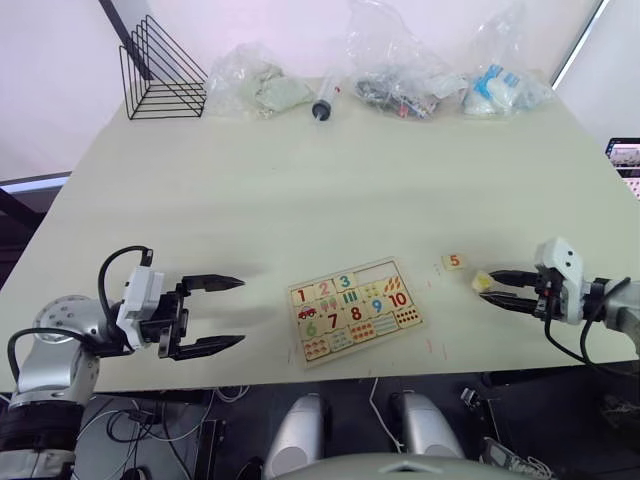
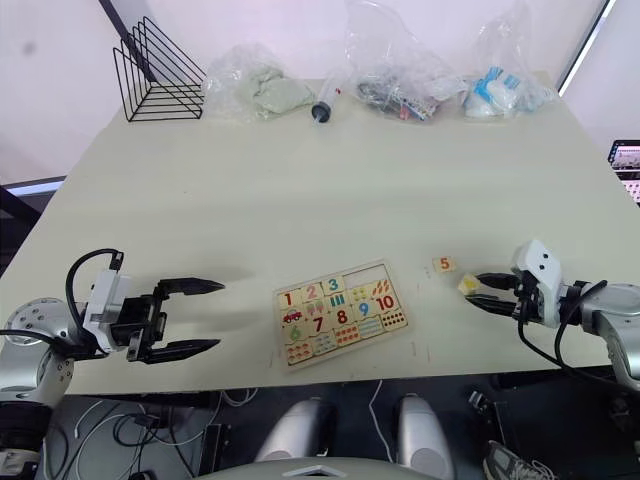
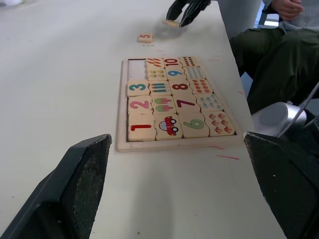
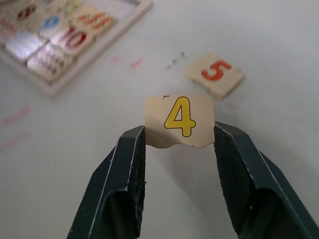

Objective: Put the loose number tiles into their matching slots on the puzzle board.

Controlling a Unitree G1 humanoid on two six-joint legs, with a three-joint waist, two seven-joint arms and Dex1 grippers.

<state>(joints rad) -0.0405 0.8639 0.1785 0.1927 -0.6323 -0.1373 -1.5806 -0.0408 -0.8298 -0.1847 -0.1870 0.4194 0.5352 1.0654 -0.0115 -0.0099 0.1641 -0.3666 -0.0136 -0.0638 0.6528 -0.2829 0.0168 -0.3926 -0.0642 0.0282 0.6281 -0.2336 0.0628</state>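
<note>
Clearly yellow "4" tile between right fingers

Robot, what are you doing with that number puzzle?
The robot is filling in a number puzzle. Its right gripper pinches the yellow 4 tile, off to the right of the puzzle board. The orange 5 tile lies loose on the table beside the board. Tiles 1, 2 and 3 already sit in the top row, and two slots there are empty. The left gripper hovers open to the left of the board, holding nothing.
</note>
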